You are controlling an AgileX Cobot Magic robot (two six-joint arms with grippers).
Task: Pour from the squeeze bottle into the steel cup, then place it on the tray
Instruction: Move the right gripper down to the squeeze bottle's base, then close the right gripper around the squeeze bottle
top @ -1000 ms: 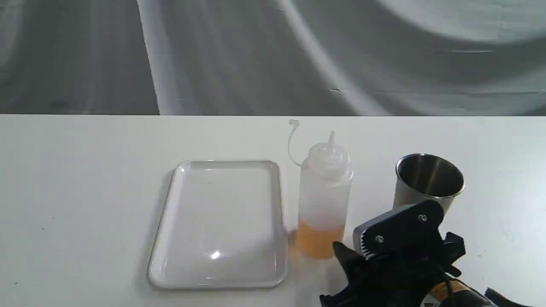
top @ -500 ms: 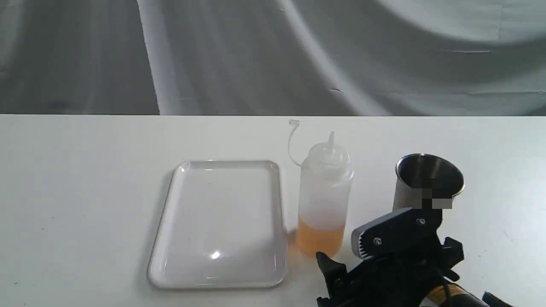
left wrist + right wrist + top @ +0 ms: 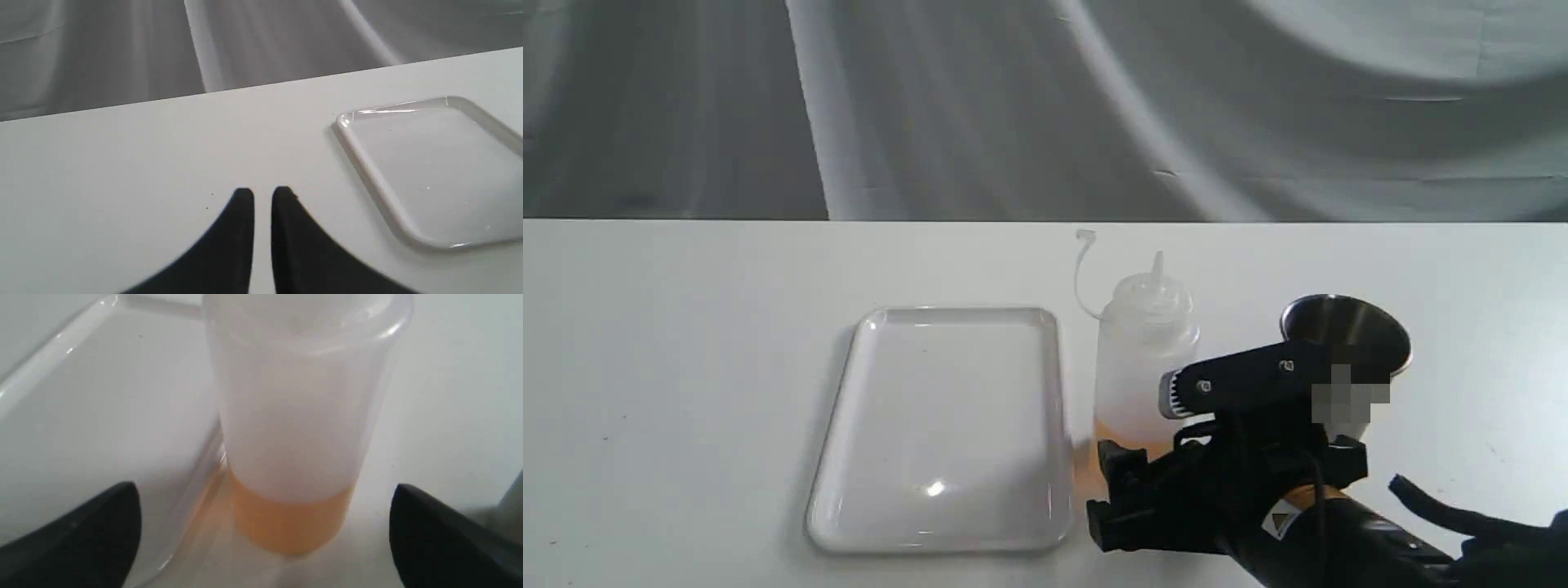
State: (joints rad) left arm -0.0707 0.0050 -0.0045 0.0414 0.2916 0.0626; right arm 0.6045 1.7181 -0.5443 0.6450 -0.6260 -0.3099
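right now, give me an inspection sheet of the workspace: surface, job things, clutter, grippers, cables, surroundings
surface: white table, a few tiny dark specks
squeeze bottle: upright on the table between tray and cup, nozzle uncapped, orange liquid low in it
steel cup: upright, partly hidden behind the right arm; contents cannot be told
tray: flat on the table, nothing on it
clutter: nothing seen
right gripper: open, one finger on each side of the bottle's base, not touching it
left gripper: jaws nearly together, holding nothing, over bare table beside the tray
cables: black cable on the right arm's wrist
surroundings: grey cloth backdrop behind the table
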